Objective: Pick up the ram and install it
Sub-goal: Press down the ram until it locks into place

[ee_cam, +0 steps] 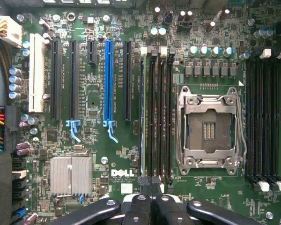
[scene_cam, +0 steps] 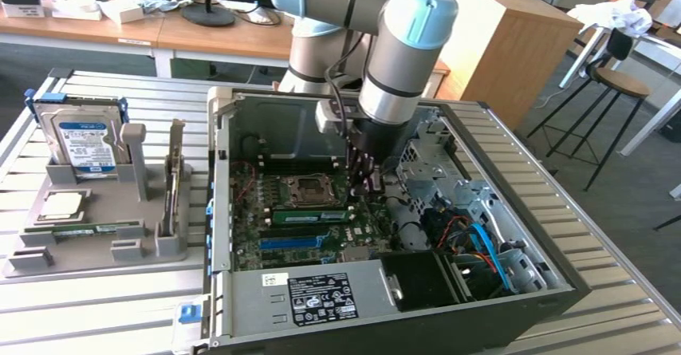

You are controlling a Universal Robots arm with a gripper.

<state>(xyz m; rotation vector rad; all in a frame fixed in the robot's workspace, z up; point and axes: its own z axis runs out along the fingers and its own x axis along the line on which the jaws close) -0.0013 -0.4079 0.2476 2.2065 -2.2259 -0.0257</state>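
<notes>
The arm (scene_cam: 399, 60) has silver-grey tubes, pale blue joint caps and a black cable; the gripper (ee_cam: 150, 187) has glossy black links with silver screws.

Silver-and-blue robot arm (scene_cam: 399, 44), upper links cut off by the frame edge; its lower end hides part of the green motherboard (scene_cam: 303, 227). Label print on the grey power-supply box (scene_cam: 319, 297) too small to read.

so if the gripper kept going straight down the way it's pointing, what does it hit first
Most likely the ram seated edge-up in a memory slot on the motherboard. The gripper is shut and points down at it in the wrist view. How near it is, or whether it already touches, is unclear.
</notes>
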